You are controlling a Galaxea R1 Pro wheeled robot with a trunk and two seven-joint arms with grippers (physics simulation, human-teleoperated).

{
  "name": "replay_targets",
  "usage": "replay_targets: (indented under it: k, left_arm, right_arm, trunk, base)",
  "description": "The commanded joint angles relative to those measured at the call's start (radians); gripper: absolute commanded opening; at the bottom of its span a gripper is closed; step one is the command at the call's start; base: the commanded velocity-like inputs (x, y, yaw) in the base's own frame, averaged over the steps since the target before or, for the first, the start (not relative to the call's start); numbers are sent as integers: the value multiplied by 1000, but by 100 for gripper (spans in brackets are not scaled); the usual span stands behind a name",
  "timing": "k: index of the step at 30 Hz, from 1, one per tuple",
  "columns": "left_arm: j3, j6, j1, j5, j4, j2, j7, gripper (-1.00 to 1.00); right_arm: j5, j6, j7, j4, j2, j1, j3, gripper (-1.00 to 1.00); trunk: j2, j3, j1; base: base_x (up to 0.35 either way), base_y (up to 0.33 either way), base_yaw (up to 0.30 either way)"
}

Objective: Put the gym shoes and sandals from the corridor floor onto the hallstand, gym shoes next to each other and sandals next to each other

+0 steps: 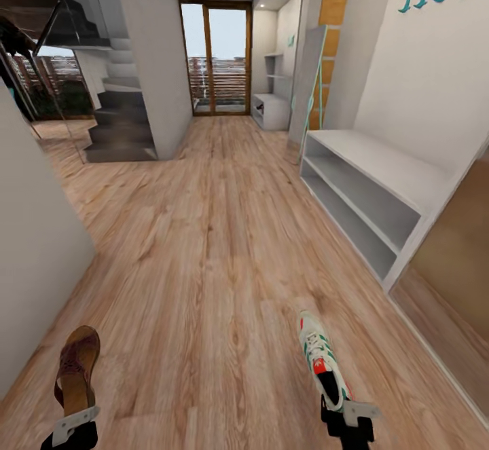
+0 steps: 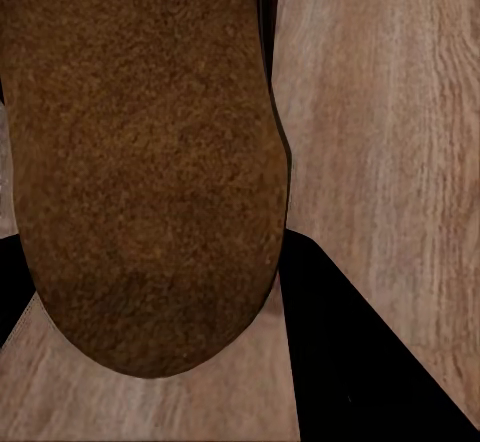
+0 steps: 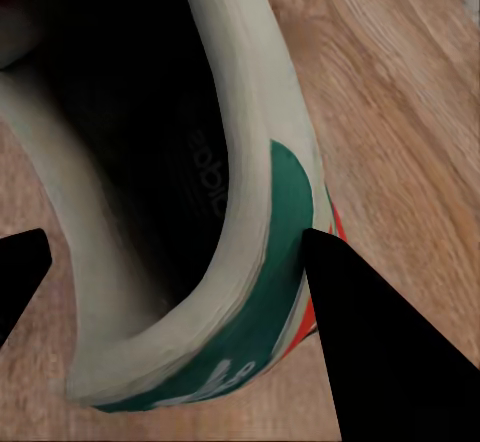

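So the robot is standing in the hallway with a shoe in each hand. The left gripper (image 1: 73, 424) is clamped on the heel end of a brown leather open sandal with woven straps (image 1: 76, 367), toe pointing forward down the corridor, carried over the warm brown wood-plank floor (image 1: 204, 246). In the left wrist view the sandal's grainy brown surface (image 2: 150, 162) takes up most of the frame, with one dark finger (image 2: 350, 362) right beside it and planks (image 2: 390, 112) behind.

The right gripper (image 1: 350, 417) has its jaws closed on the heel of a white lace-up sneaker with green side stripes and red patches (image 1: 320, 358), also toe-forward. The right wrist view looks straight into the sneaker's dark inside (image 3: 150, 142), with the green heel band (image 3: 270, 262) pressed against one black finger (image 3: 380, 352) (the other finger tip (image 3: 20, 272) sits on the far side of the heel).

The low pale-grey shoe rack with two open shelf slots and a flat top (image 1: 380, 165) is ahead on the right against the wall, well apart from both shoes. Further back there's a dark staircase (image 1: 119, 124) on the left and a wood-framed glass door (image 1: 216, 56) at the end of the corridor.
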Motion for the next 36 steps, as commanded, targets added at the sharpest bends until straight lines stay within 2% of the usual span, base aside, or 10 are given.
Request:
replay_targets:
  k: [1, 2, 6, 27, 36]
  left_arm:
    - [8, -2, -1, -4, 1, -1, -8, -100]
    - [8, -2, -1, -4, 1, -1, -8, -100]
    - [8, -2, -1, -5, 1, -7, -8, -100]
    - [8, -2, -1, -6, 1, -8, -8, -100]
    - [8, -2, -1, -6, 1, -8, -8, -100]
  right_arm:
    - [-7, -2, 21, -1, -2, 0, 7, -100]
    - [-7, -1, 95, 2, -9, 0, 6, -100]
    - [-14, -1, 187, 31, -21, 0, 4, -100]
    - [-15, -1, 197, 37, -22, 0, 3, -100]
    - [-15, -1, 197, 37, -21, 0, 3, -100]
  trunk:
    - [0, 0, 0]
    - [0, 0, 0]
    - [0, 1, 0]
    - [0, 1, 0]
    - [0, 8, 0]
  base:
    - [338, 0, 133]
    - [338, 0, 55]
    - [338, 0, 22]
    - [338, 0, 1]
    - [338, 0, 153]
